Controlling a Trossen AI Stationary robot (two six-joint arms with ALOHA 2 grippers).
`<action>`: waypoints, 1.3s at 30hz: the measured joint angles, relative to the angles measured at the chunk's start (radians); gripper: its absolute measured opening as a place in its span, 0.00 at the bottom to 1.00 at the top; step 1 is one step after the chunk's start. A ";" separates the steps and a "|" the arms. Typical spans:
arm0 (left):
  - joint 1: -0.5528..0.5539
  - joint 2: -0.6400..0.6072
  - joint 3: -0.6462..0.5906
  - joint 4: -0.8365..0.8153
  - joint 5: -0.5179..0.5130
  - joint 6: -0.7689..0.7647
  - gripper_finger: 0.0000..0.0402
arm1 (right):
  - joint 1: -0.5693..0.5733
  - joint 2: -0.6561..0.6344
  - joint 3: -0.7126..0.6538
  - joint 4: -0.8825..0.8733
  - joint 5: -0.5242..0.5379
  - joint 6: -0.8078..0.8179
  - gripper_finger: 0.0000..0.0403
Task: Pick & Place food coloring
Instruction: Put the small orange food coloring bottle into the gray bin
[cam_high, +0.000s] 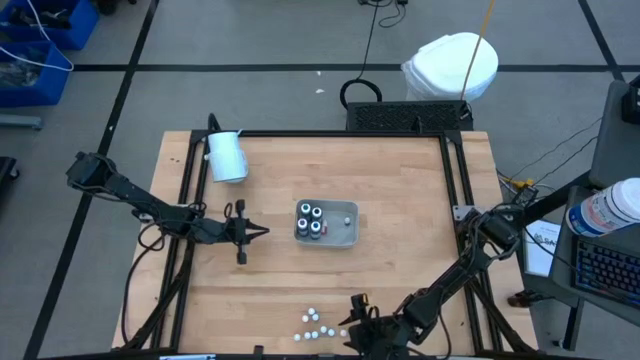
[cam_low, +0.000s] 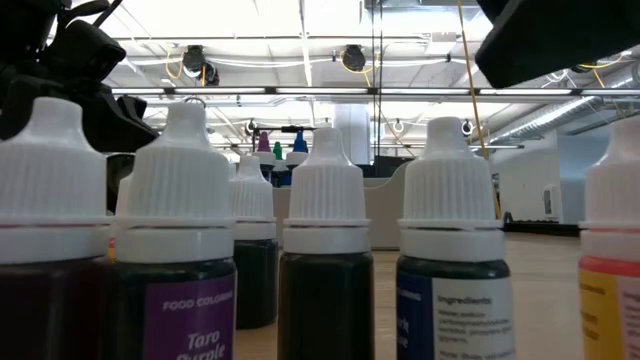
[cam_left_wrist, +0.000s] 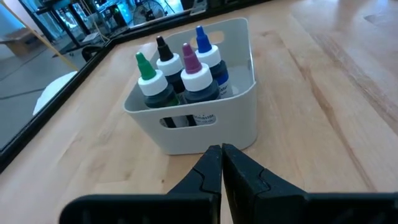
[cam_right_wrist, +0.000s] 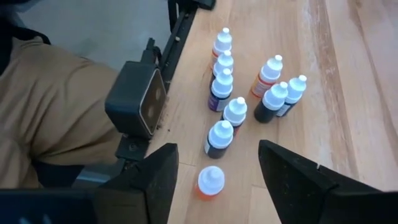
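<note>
Even overhead light washes the desk (cam_high: 400, 250) from above, with only faint, soft shadows beside the tray (cam_high: 345, 238). At desk height, the ceiling lights (cam_low: 300, 20) blow out to white glare, and the nearest food coloring bottles (cam_low: 325, 250) loom large and soft, their labels partly readable. The left wrist view is crisp on the tray, while the left gripper (cam_left_wrist: 221, 163) in front blurs. The right gripper (cam_right_wrist: 214, 171) shows as dark, fuzzy shapes.

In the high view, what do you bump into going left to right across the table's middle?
Left gripper → grey tray holding four dark bottles at its left end.
</note>
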 joint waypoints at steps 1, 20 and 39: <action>0.000 0.000 0.000 0.000 0.000 0.005 0.05 | 0.001 0.000 0.000 0.000 0.000 0.002 0.52; 0.000 0.000 0.000 0.000 0.000 0.001 0.05 | -0.012 0.080 0.000 0.045 -0.024 0.025 0.52; 0.000 0.000 0.000 0.000 0.000 0.005 0.05 | -0.022 0.080 0.000 -0.001 -0.023 0.034 0.22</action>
